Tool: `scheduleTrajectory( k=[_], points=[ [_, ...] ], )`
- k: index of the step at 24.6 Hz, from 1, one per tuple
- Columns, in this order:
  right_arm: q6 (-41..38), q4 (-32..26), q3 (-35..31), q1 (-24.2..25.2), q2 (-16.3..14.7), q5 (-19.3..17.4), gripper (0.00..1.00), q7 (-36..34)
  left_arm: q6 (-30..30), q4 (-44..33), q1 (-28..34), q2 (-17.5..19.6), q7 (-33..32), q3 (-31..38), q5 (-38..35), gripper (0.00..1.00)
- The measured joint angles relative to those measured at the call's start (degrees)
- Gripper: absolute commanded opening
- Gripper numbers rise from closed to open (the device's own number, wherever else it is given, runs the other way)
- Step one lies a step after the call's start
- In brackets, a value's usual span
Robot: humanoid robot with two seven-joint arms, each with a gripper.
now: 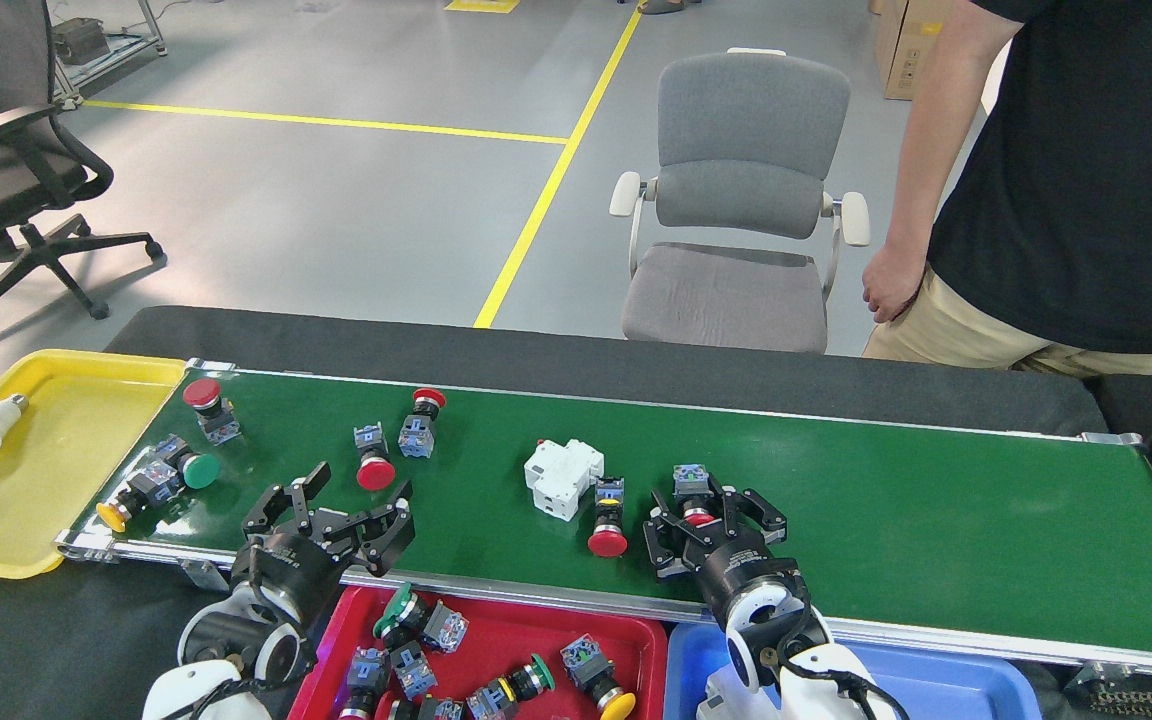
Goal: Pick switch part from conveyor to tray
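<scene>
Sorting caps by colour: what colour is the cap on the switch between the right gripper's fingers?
Red, in the head view: switch, right gripper.

You are looking at a conveyor point(936, 520) lying bare on its right half, while a white breaker point(561, 477) and a red-capped switch point(607, 515) are crowding the right gripper point(711, 527) from the left.
</scene>
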Motion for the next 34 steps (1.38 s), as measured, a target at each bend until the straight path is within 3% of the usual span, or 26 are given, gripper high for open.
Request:
scheduleTrajectory(
  k=[3,7,9,10,11,12,13,16,19,22,24,28,30,33,34],
  points=[
    [-0.59,-1.33,0.90,0.13,-0.11,0.00,0.02,0.05,3.35,4.55,-1.88,1.41,0.59,-0.08,-0.01,0.99],
    [-4.56,-10.12,4.20,3.65,-0.63,0.00,0.02,-0.36,8.17,9.86,-4.68,2.30,3.24,-0.23,-0.18,0.96],
    [-9.16,-14.75,5.01,6.17,-0.72,0.00,0.07,-0.40,11.05,12.78,-6.09,3.14,4.61,-0.31,-0.20,0.89],
    [-11.68,-16.65,5.67,7.20,-0.72,0.00,0.20,-0.42,12.63,14.30,-6.59,3.75,5.37,-0.44,-0.20,0.81],
    [-13.66,-17.77,7.07,7.67,-0.72,0.00,0.41,-0.42,14.11,15.59,-6.91,4.23,6.26,-0.77,-0.20,0.74],
    [-15.55,-18.39,9.08,7.82,-0.71,0.00,0.86,-0.44,15.52,17.09,-7.17,4.73,7.21,-1.44,-0.20,0.60],
    [-16.74,-18.71,11.41,7.84,-0.66,0.01,0.99,-0.47,16.72,18.24,-7.25,5.21,8.23,-1.90,-0.20,0.48],
    [-18.58,-19.08,17.19,7.94,-0.55,0.01,0.99,-1.07,18.34,20.45,-7.26,6.53,12.70,-2.30,-0.11,0.27],
    [-18.94,-20.20,18.45,8.11,-0.55,0.01,0.99,-1.23,18.64,20.50,-6.03,6.83,15.73,-2.31,0.27,0.13],
    [-19.23,-23.93,17.71,9.75,-0.94,-0.19,0.99,-1.26,13.67,16.71,-3.11,7.00,17.18,-2.26,2.26,0.08],
    [-17.31,-27.77,11.83,12.88,-3.30,-0.32,0.99,-1.33,8.31,10.45,1.29,7.03,17.46,-2.30,3.72,0.08],
    [-12.37,-31.96,-4.70,19.91,-4.34,-0.44,0.99,-1.47,-6.26,-8.03,14.90,7.03,17.74,-2.23,4.16,0.11],
    [-10.70,-32.27,-15.32,21.94,-4.33,-0.90,0.99,-2.88,-14.04,-17.42,21.73,7.03,17.74,-2.26,4.29,0.24],
    [-10.03,-32.30,-30.06,24.59,-4.34,-5.62,0.99,-5.26,-20.10,-25.73,29.35,6.70,17.39,-2.42,4.31,1.00],
    [-9.98,-32.30,-33.46,25.62,-4.35,-7.53,0.99,-5.71,-20.85,-26.91,30.70,5.95,17.32,-2.43,4.31,1.00]
  ],
)
